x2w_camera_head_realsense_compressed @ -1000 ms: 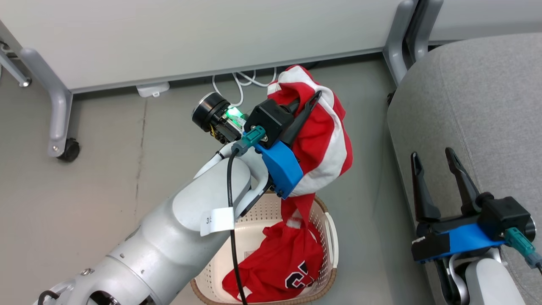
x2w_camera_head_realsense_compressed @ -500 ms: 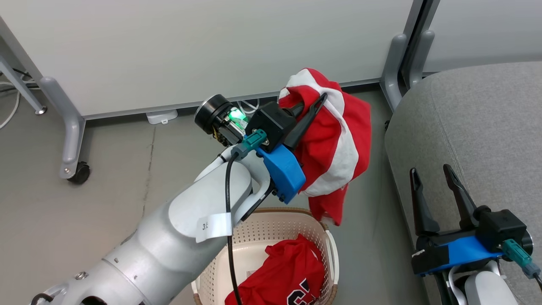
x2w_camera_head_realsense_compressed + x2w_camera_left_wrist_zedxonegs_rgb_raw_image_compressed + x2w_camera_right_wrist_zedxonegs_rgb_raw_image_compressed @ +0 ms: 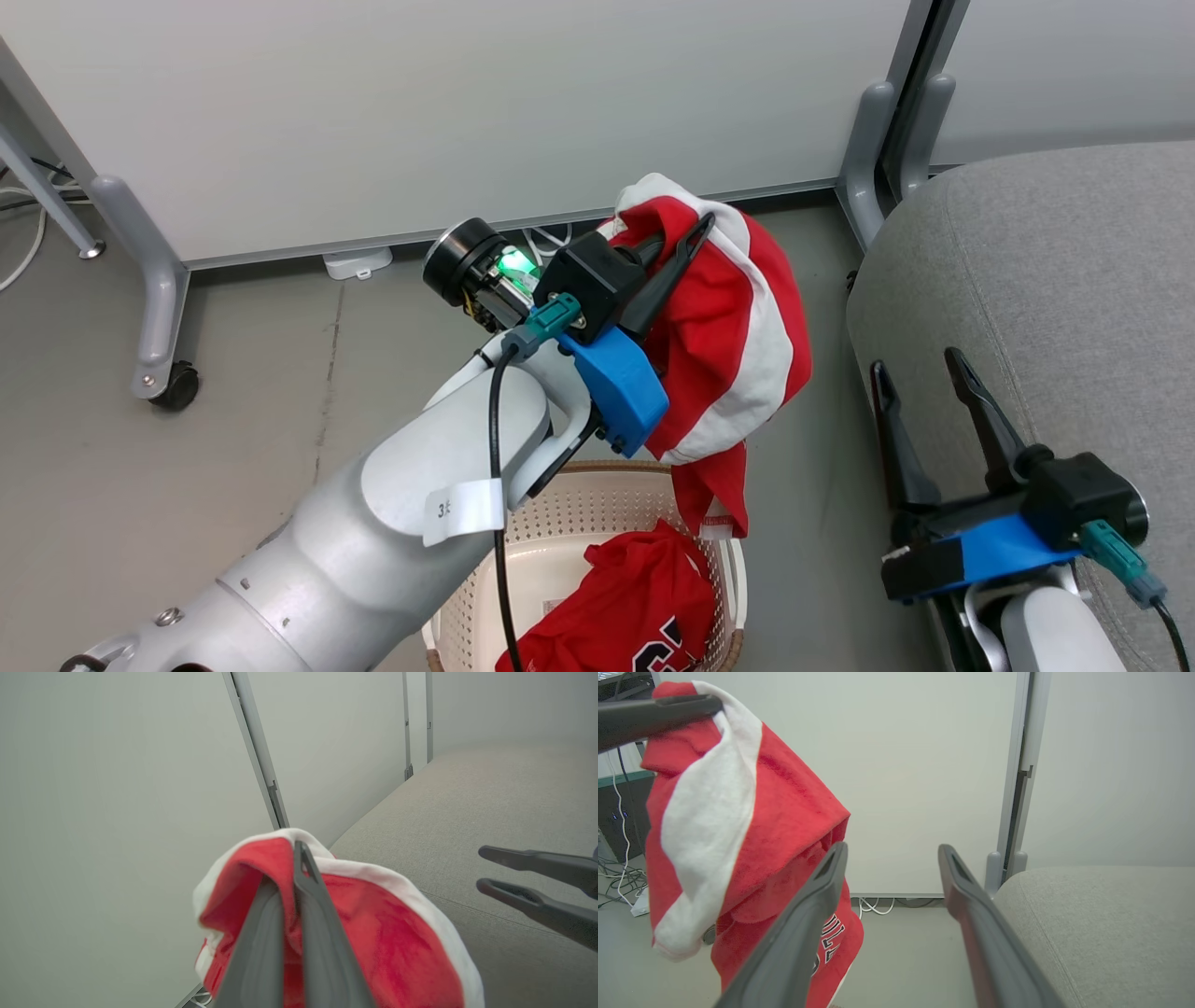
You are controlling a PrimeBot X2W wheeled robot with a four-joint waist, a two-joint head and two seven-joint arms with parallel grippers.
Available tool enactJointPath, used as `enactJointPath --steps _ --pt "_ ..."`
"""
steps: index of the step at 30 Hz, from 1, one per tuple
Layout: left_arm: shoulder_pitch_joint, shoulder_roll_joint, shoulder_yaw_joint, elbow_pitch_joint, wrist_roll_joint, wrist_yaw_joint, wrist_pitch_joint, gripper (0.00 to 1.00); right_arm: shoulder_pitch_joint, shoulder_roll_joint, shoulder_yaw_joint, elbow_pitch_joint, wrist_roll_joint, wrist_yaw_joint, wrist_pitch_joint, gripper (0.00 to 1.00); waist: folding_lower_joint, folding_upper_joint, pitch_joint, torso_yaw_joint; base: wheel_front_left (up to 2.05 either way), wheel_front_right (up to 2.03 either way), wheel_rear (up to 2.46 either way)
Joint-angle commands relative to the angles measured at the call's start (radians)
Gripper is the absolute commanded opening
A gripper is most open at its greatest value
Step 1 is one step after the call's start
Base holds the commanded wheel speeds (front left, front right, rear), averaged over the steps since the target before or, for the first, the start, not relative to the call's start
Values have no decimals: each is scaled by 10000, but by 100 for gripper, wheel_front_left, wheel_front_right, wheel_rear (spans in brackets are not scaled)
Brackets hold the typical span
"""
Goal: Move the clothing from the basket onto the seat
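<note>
- First, from the head view: the basket low on the grey floor, with the lettered red garment lying crumpled inside it, partly cut by the bottom edge.
- Higher in the same view: the striped red garment, lifted clear above the basket rim and hanging from the left gripper, between the basket and the seat, apart from the seat edge.
- Closer, from the left wrist view: both dark fingers pressed together on a fold of this red and white cloth, with fabric bunched around them up to the tips.
- Behind the cloth there: the wide grey top of the seat and the pale partition panel, no basket in this angle.
- At the right edge of that view: the right gripper, fingers spread, hovering just over the seat surface.
- From the right wrist view: the same fingers standing wide apart, holding nothing, with the seat corner at the lower right.
- To the left in that view: the striped cloth from its side, broad white band down the front, with black-and-white letters on a low hanging part, half hidden behind one finger.
- Further back: white cables on the floor under the panel.
</note>
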Motion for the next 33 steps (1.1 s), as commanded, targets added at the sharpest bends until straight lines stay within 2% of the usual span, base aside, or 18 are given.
enactJointPath --steps 1,13,21,33 --pt "98 29 5 -51 -9 43 -9 0 -247 -40 109 -85 -83 5 -35 100 1 -1 7 4 0 0 0" --pt "28 16 -101 -161 -98 67 26 0 -1520 -134 1651 -91 -17 5 -35 100 1 -1 127 74 0 0 0" --pt "-98 -82 -204 -172 -57 35 19 0 -2314 -118 2365 473 63 5 -35 100 1 -1 221 211 0 0 0" --pt "-236 -256 -364 -106 -77 -40 -70 0 -3026 -66 2594 2623 -141 5 -35 100 1 -1 312 390 0 0 0"
